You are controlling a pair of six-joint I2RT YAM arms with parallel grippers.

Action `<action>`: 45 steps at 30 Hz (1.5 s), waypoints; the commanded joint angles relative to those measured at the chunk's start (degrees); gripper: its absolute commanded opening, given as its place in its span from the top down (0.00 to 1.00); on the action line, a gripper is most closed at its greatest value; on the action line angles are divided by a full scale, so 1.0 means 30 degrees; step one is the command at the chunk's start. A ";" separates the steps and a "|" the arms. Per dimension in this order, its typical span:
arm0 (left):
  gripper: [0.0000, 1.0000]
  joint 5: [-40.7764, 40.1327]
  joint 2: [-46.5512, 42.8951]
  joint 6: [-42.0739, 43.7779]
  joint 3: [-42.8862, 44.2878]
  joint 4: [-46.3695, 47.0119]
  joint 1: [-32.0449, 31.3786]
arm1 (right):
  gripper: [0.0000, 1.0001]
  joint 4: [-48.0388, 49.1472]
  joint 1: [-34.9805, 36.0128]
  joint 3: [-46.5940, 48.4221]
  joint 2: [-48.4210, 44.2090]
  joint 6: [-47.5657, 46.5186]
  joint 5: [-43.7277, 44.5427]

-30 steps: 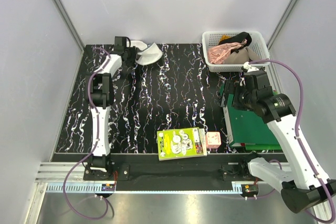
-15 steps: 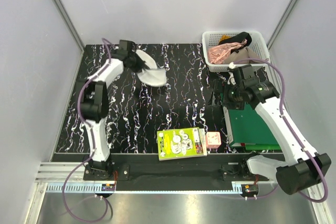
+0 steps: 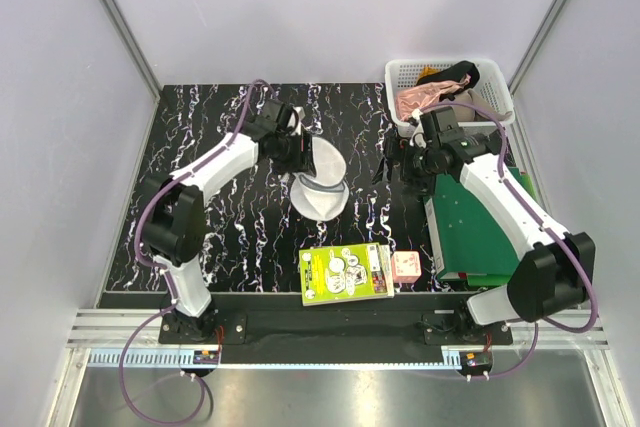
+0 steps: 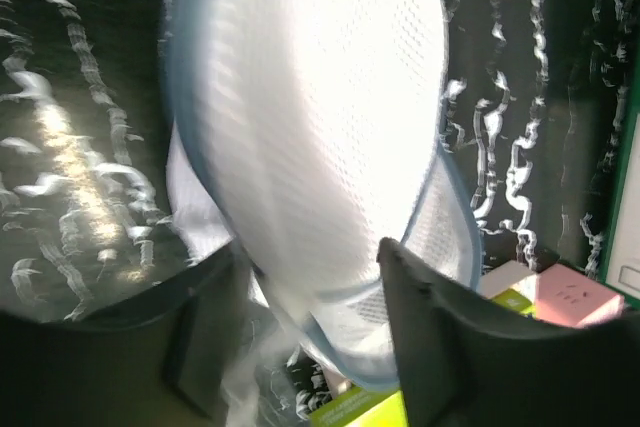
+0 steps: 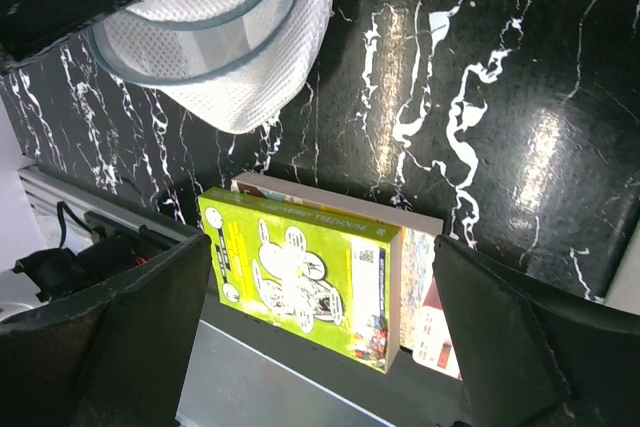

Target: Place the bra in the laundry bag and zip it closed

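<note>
Laundry bag (image 3: 322, 187) behind the book (image 3: 347, 273)

On the black white-veined desk (image 3: 240, 237), a yellow-green illustrated book (image 3: 347, 273) lies just beside a small pink box (image 3: 406, 266) (at the near edge); a white plastic lattice basket (image 3: 397, 75) holds a pink frilly garment (image 3: 420, 100).

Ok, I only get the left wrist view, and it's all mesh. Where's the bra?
Observer: The bra lies in the basket at the far right corner, beside a pink garment.
Operator: And the other arm?
Observer: The right fingers are open and empty, over the table near the basket.
Operator: Where's my bag on the table?
Observer: The bag is mid-table, beyond the green book.
</note>
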 commanded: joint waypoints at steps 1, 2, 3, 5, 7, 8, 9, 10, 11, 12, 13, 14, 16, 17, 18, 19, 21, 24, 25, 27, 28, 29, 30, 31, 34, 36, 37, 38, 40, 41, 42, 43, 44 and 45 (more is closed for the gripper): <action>0.29 -0.1171 -0.1709 0.1842 0.3454 -0.2224 0.0141 | 0.00 0.1363 -0.0066 0.1331 0.0498 0.0582 -0.0655; 0.22 -0.1811 -0.1855 0.1931 0.3958 -0.2609 0.0141 | 0.00 0.1392 -0.0095 0.1419 0.0557 0.0610 -0.0655; 0.17 -0.2107 -0.2001 0.1903 0.4398 -0.2961 0.0141 | 0.00 0.1450 -0.0095 0.1594 0.0674 0.0640 -0.0539; 0.14 -0.2780 -0.2032 0.1815 0.5659 -0.3694 0.0141 | 0.00 0.1450 -0.0124 0.1712 0.0820 0.0816 -0.0187; 0.12 -0.2842 -0.1887 0.1727 0.6217 -0.3755 0.0054 | 0.00 0.1450 -0.0269 0.1947 0.0996 0.1077 -0.0156; 0.14 -0.2901 -0.1741 0.1726 0.6770 -0.3755 -0.0121 | 0.00 0.1421 -0.0329 0.2034 0.1287 0.1254 -0.0243; 0.16 -0.2930 -0.1449 0.1784 0.7066 -0.3755 -0.0267 | 0.00 0.1450 -0.0446 0.2209 0.1406 0.1458 -0.0418; 0.24 -0.3105 -0.0750 0.1959 0.7388 -0.3755 -0.0443 | 0.00 0.1508 -0.0592 0.2298 0.1581 0.1866 -0.0826; 0.25 -0.3599 -0.0250 0.2106 0.8029 -0.3755 -0.0909 | 0.00 0.1538 -0.0651 0.2415 0.1989 0.2074 -0.1062; 0.25 -0.3894 0.0190 0.2252 0.8296 -0.3784 -0.1145 | 0.00 0.1538 -0.0710 0.2619 0.2254 0.2221 -0.1297; 0.24 -0.4216 0.0658 0.2515 0.8647 -0.3843 -0.1351 | 0.00 0.1509 -0.0740 0.2737 0.2489 0.2686 -0.1879; 0.23 -0.4626 0.1707 0.2662 0.8970 -0.3930 -0.1730 | 0.00 0.1509 -0.0740 0.2796 0.2897 0.2894 -0.2175; 0.18 -0.5500 0.2738 0.3071 1.0170 -0.4369 -0.2113 | 0.00 0.1538 -0.0740 0.2797 0.3164 0.3420 -0.2791; 0.17 -0.6495 0.3729 0.3190 1.0609 -0.4602 -0.2550 | 0.00 0.1538 -0.0740 0.2739 0.3165 0.3481 -0.2880; 0.17 -0.6940 0.4290 0.3365 1.1513 -0.5040 -0.2757 | 0.01 0.1538 -0.0740 0.2477 0.3078 0.3569 -0.2910; 0.16 -0.7524 0.4760 0.3396 1.1870 -0.5305 -0.2962 | 0.01 0.1538 -0.0740 0.2301 0.2903 0.3657 -0.2852; 0.16 -0.9196 0.5929 0.3338 1.2282 -0.5570 -0.3665 | 0.01 0.1538 -0.0740 0.1658 0.2201 0.3745 -0.2764; 0.17 -1.0546 0.7074 0.2870 1.2489 -0.5659 -0.4398 | 0.01 0.1567 -0.0711 0.0809 0.1088 0.3980 -0.2501; 0.17 -1.0635 0.7340 0.2724 1.2489 -0.5631 -0.4545 | 0.01 0.1568 -0.0711 0.0631 0.0824 0.4096 -0.2442; 0.16 -1.0722 0.7954 0.2752 1.2518 -0.5630 -0.4955 | 0.00 0.1568 -0.0711 0.0076 0.0266 0.4126 -0.2325; 0.16 -1.1013 0.8132 0.2926 1.2518 -0.5630 -0.5101 | 0.00 0.1597 -0.0711 -0.0044 0.0149 0.4126 -0.2324; 0.16 -1.1364 0.8308 0.2986 1.2518 -0.5659 -0.5248 | 0.00 0.1597 -0.0711 -0.0190 0.0002 0.4155 -0.2324; 0.16 -1.1310 0.8513 0.3015 1.2489 -0.5689 -0.5278 | 0.00 0.1597 -0.0740 -0.0336 -0.0086 0.4185 -0.2353; 0.16 -1.1251 0.8776 0.2987 1.2547 -0.5660 -0.5279 | 0.01 0.1597 -0.0711 -0.0425 -0.0145 0.4243 -0.2383; 0.21 -1.1251 0.9420 0.3102 1.2751 -0.5660 -0.5279 | 0.00 0.1597 -0.0740 -0.0689 -0.0350 0.4389 -0.2354; 0.27 -1.1367 0.9627 0.3249 1.3189 -0.5660 -0.5249 | 0.01 0.1655 -0.0740 -0.0894 -0.0438 0.4478 -0.2354; 0.39 -1.1455 0.9744 0.3424 1.3337 -0.5718 -0.5220 | 0.01 0.1743 -0.0711 -0.0982 -0.0438 0.4536 -0.2383; 0.46 -1.1485 0.9832 0.3513 1.3483 -0.5718 -0.5191 | 0.01 0.1801 -0.0740 -0.1157 -0.0351 0.4595 -0.2441; 0.63 -1.1253 0.9833 0.3543 1.3747 -0.5660 -0.4959 | 0.01 0.2064 -0.0740 -0.1275 -0.0263 0.4770 -0.2763; 0.68 -1.0932 0.9891 0.3572 1.3835 -0.5631 -0.4811 | 0.02 0.2124 -0.0682 -0.1420 -0.0205 0.4858 -0.2822; 0.73 -1.0668 0.9921 0.3601 1.3952 -0.5630 -0.4694 | 0.01 0.2211 -0.0681 -0.1451 -0.0204 0.4917 -0.2909; 0.77 -1.0201 0.9892 0.3630 1.4069 -0.5630 -0.4461 | 0.01 0.2328 -0.0652 -0.1451 -0.0117 0.4917 -0.2968; 0.91 -0.9993 0.9921 0.3718 1.4129 -0.5630 -0.4371 | 0.01 0.2358 -0.0652 -0.1393 0.0000 0.4917 -0.2969; 1.00 -0.9846 0.9805 0.3777 1.4187 -0.5746 -0.4284 | 0.01 0.2417 -0.0652 -0.1335 0.0088 0.4946 -0.3027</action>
